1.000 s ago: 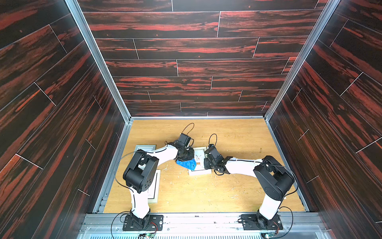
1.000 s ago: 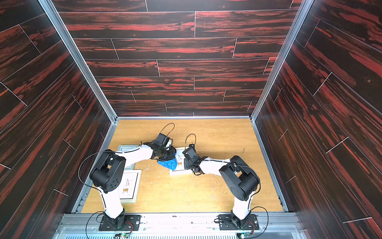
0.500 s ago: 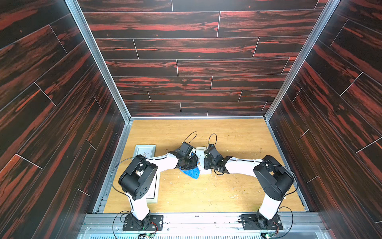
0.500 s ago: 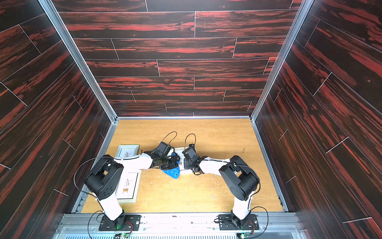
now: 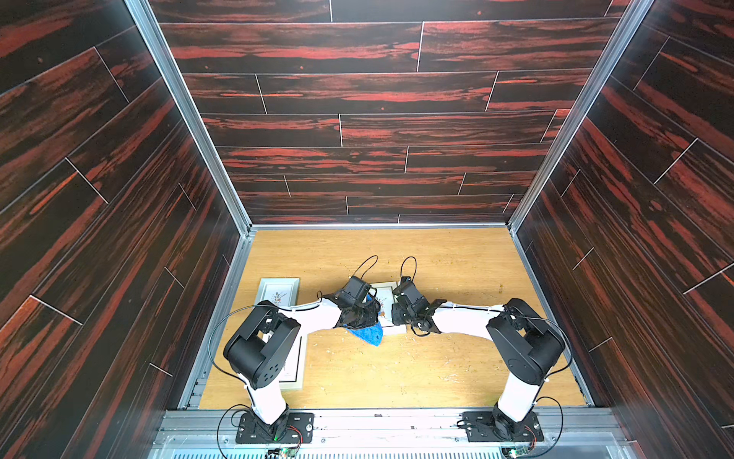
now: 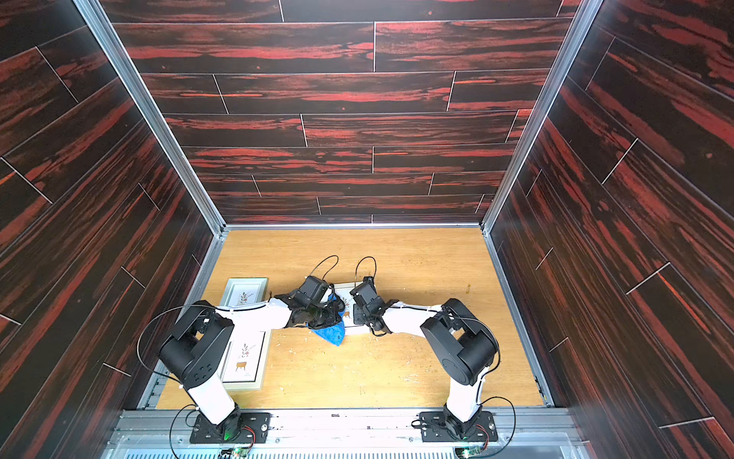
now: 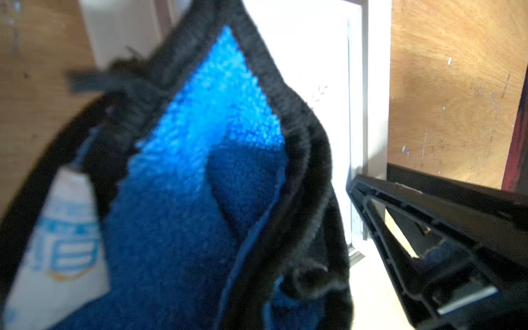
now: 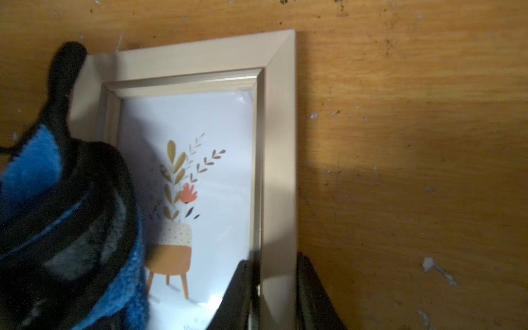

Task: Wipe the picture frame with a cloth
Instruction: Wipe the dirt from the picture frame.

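Right wrist view: picture frame [image 8: 280, 120] clamped by one rail, cloth [image 8: 31, 165] bunched on its glass

The right gripper [image 8: 274, 303] straddles one long rail of the pale gold frame. One black finger sits on the glass side, the other on the outer side, and the jaws grasp that rail. The frame lies flat on the wooden table [image 8: 414, 171], and its print shows a potted plant on a stool. The blue cloth with black edging lies in folds over the part of the glass away from the held rail.

In both top views the left gripper [image 5: 359, 316] sits over the frame's side nearer the left wall. Its jaws are clenched on the cloth, and a blue corner spills off the frame onto the table toward the arm bases. The right gripper is at the frame's opposite side.

The left wrist view is filled at close range by the blurred cloth, with a white label hanging at one edge.

A second frame [image 5: 278, 292] lies near the left wall. A third frame [image 6: 244, 359] lies nearer the bases, partly under the left arm.
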Controlling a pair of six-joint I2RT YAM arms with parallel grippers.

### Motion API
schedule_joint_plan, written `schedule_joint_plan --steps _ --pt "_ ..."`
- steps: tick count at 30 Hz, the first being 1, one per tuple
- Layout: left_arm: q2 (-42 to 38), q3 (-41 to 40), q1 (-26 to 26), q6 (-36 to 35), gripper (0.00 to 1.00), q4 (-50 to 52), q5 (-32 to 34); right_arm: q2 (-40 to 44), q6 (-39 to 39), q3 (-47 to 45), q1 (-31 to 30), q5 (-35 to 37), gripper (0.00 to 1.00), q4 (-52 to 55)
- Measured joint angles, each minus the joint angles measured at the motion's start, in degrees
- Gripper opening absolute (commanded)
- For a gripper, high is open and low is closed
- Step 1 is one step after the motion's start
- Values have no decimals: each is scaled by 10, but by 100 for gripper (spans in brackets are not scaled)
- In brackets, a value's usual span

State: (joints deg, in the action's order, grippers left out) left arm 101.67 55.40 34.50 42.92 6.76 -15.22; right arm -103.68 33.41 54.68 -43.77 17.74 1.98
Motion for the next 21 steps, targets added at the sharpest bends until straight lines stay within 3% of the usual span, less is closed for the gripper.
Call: schedule_joint_plan --steps 12,21 --pt "31 9 31 63 3 -67 -30 0 7 2 0 10 0 5" --pt "-20 -49 -11 59 3 -63 -31 0 9 1 0 11 0 6"
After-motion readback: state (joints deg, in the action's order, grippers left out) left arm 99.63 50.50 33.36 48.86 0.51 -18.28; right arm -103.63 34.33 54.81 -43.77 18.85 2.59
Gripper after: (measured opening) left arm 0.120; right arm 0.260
